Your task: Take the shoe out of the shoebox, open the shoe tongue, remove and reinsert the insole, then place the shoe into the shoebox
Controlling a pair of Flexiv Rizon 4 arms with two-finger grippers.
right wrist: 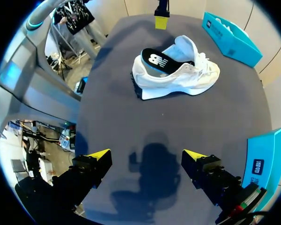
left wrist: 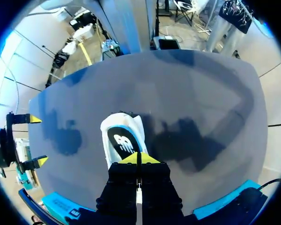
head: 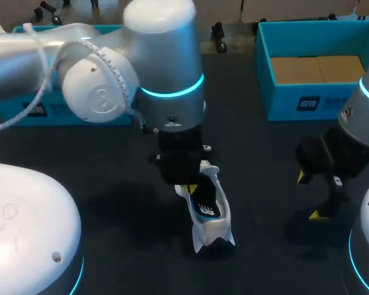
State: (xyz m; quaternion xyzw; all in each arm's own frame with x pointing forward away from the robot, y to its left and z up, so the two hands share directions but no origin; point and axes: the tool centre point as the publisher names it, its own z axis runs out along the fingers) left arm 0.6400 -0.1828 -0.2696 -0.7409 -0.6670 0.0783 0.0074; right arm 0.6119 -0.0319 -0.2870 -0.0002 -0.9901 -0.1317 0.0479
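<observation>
The shoe (head: 214, 228) sits upright on its sole near the middle of the dark tabletop (head: 258, 153), outside the box and well clear of every edge. Its black insole (head: 206, 206) is tilted, partly out of the opening. The left tool (head: 187, 189) hangs just beside the shoe with its fingers pressed together; whether they pinch the insole's edge is hard to tell. The right tool (head: 310, 196) is spread wide, holding nothing, toward the right edge, with bare tabletop between it and the shoe. The teal shoebox (head: 295, 101) sits at the far right corner, holding tan cardboard (head: 317, 69). A second teal box (right wrist: 232, 42) lies by the far left edge, largely hidden behind the left arm.
</observation>
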